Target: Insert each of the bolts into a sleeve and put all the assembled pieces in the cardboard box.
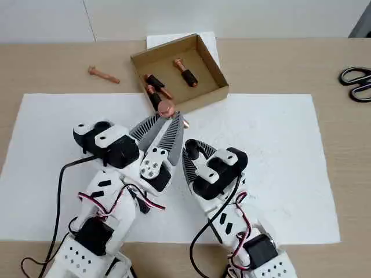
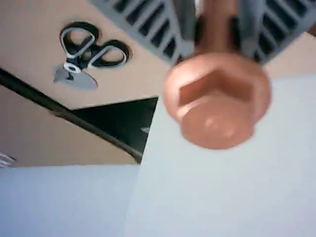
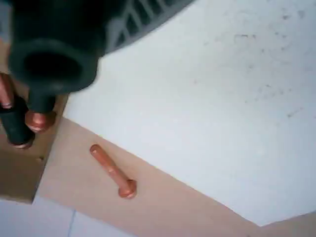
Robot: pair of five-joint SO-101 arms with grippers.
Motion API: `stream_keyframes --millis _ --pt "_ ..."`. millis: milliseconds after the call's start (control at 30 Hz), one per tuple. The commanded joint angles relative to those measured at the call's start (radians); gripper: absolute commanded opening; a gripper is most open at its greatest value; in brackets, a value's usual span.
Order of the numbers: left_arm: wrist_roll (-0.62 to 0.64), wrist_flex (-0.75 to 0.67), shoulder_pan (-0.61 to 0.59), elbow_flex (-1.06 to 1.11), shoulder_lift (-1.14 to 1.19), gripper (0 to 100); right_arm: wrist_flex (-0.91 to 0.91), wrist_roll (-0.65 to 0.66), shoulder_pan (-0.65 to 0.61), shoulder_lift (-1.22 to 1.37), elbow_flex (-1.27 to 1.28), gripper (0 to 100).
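My left gripper (image 1: 170, 120) is shut on a copper bolt (image 1: 166, 108), just in front of the cardboard box (image 1: 210, 62). In the left wrist view the bolt's hex head (image 2: 217, 98) points at the camera, held between the grey fingers (image 2: 143, 22). My right gripper (image 1: 190, 155) is shut on a black sleeve (image 3: 49, 61), whose open end faces the camera. It sits close in front of and to the right of the left gripper. Three assembled pieces (image 1: 186, 73) lie in the box. A loose bolt (image 1: 103, 75) (image 3: 112, 171) lies on the bare table left of the box.
White paper (image 1: 278, 150) covers the table under both arms. Black scissors (image 1: 356, 81) (image 2: 91, 49) lie at the far right edge. A white sheet (image 1: 159, 40) pokes out behind the box.
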Motion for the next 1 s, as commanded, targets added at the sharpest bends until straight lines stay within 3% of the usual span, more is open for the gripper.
stream_keyframes --millis 0,200,667,967 --pt "-0.005 -0.037 -0.044 -0.022 -0.020 1 0.004 0.011 -0.008 -0.001 0.006 0.5" --pt "0.000 0.167 0.011 -0.073 -0.018 1 0.004 0.066 -0.008 -0.002 0.006 0.5" --pt "0.000 0.184 0.043 -0.079 -0.018 1 0.004 0.069 -0.008 -0.005 0.006 0.5" --pt "0.000 0.275 0.091 -0.024 -0.017 1 -0.005 0.069 -0.018 -0.008 0.006 0.5"
